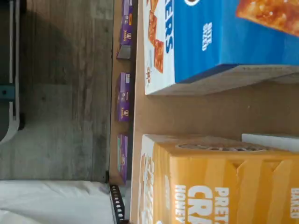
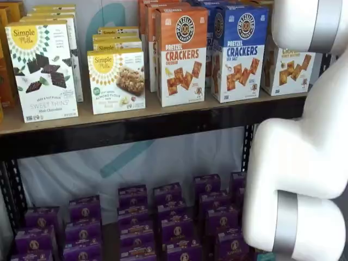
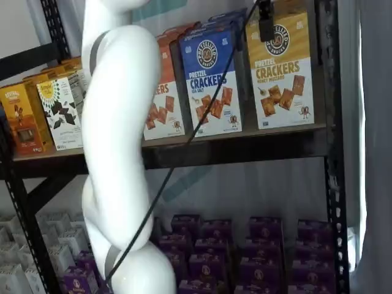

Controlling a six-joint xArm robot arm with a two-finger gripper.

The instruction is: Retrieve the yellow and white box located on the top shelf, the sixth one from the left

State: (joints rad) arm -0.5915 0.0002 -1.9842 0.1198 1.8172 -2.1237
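The yellow and white box [image 3: 282, 70] stands at the right end of the top shelf [image 3: 239, 149], right of a blue-topped cracker carton [image 3: 211, 79]. In a shelf view the white arm covers its upper part, so only its white lower front [image 2: 287, 70] shows. In the wrist view its yellow top [image 1: 224, 186] is close, with the blue carton [image 1: 219, 37] beside it and bare board between them. Only a black part of my gripper [image 3: 266, 23] shows. It hangs from the view's top edge at the box's upper left corner, with a cable beside it. No gap between fingers is visible.
An orange-topped cracker carton [image 2: 182, 54] and white Simple Mills boxes [image 2: 115, 79] stand further left on the shelf. Several purple boxes [image 2: 163, 217] fill the lower shelf. A black upright [image 3: 327, 153] stands right of the yellow box. The white arm [image 3: 116, 141] is in front of the shelves.
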